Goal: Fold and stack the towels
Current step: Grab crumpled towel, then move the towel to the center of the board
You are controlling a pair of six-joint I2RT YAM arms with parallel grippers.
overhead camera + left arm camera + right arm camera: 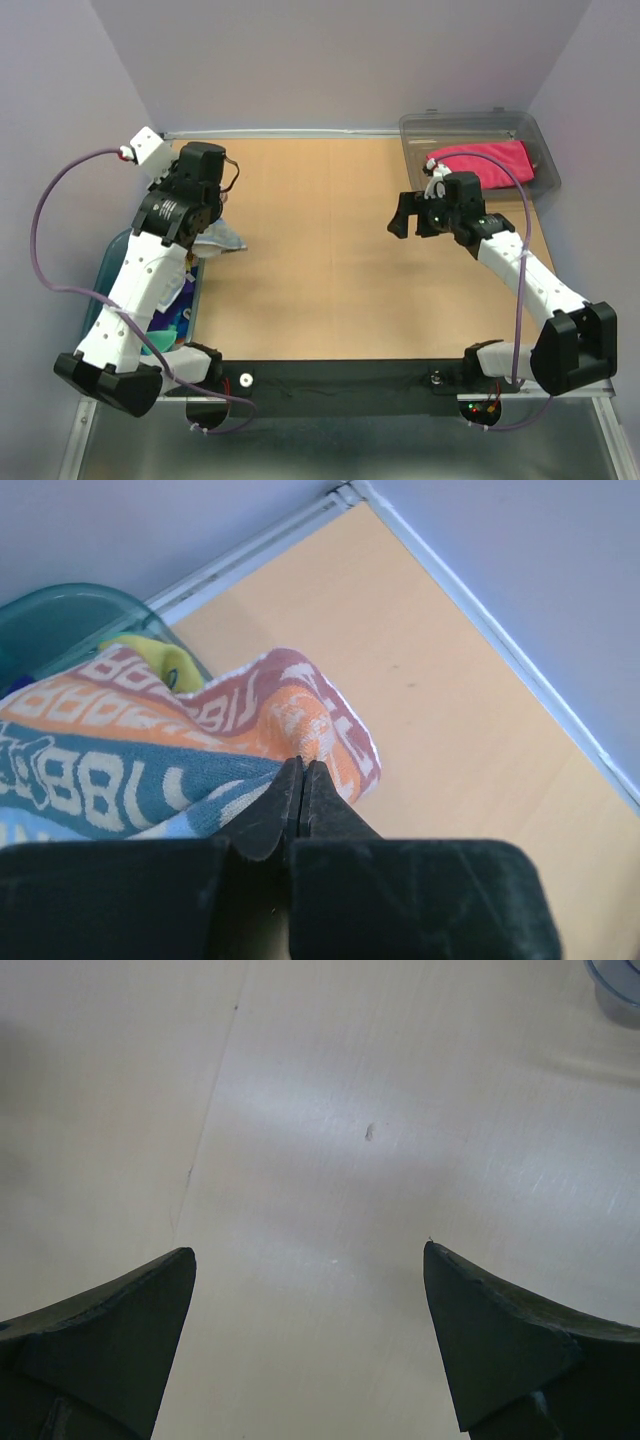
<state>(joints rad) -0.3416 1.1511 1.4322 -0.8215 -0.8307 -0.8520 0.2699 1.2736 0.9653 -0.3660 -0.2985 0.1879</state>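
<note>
My left hand (302, 765) clenches the striped towel (150, 770) at a fold; soft, light, likely to droop, best taken by corners. My right hand (309, 1248) gapes empty.

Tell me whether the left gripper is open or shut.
Shut. In the left wrist view the left gripper has its fingertips pressed together with no gap, pinching a fold of the striped towel.
</note>
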